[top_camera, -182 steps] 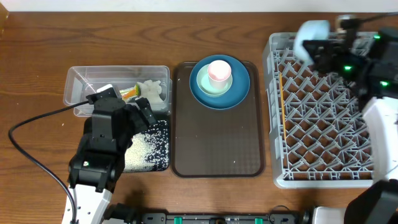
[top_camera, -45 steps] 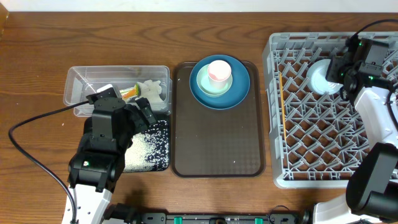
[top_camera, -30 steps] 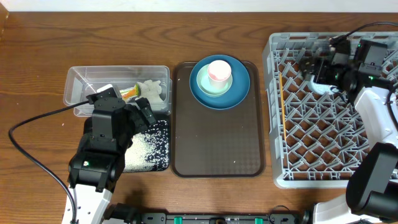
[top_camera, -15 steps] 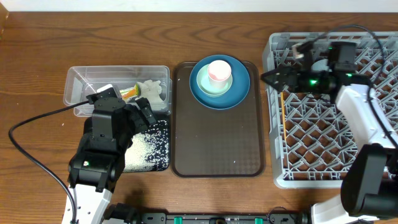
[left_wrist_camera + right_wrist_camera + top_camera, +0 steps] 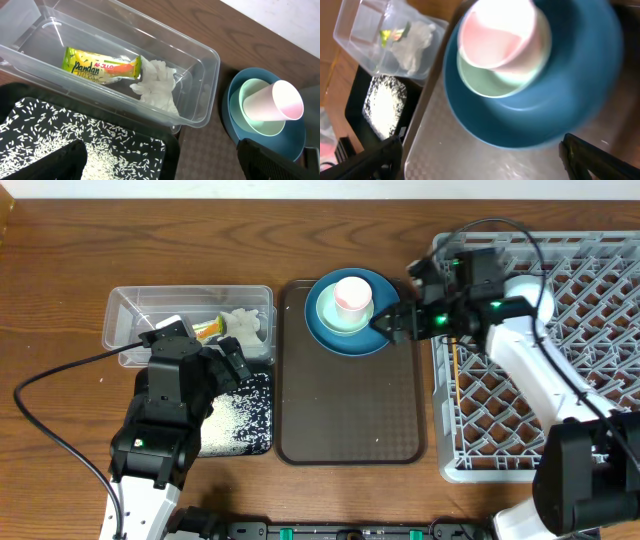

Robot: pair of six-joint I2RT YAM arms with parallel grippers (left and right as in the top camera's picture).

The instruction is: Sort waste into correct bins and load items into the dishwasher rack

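Right pincer (image 5: pixel 388 320), wide open and empty, has swung from dishwasher rack (image 5: pixel 520 410) to dark-blue plate (image 5: pixel 335 340); pink cup (image 5: pixel 352 295) likely next.

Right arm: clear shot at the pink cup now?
Probably yes. The right hand is open beside the blue plate, and the pink cup sits uncovered in the green bowl, nothing between them.

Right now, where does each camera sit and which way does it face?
Overhead: above the table, facing straight down; both arms show, with left end effector and right end effector.
Left wrist: on the left arm, facing the clear tub and rice; its fingertips frame the bottom.
Right wrist: on the right arm, facing the pink cup; fingertips at bottom corners.
Shared: all three show the blue plate.
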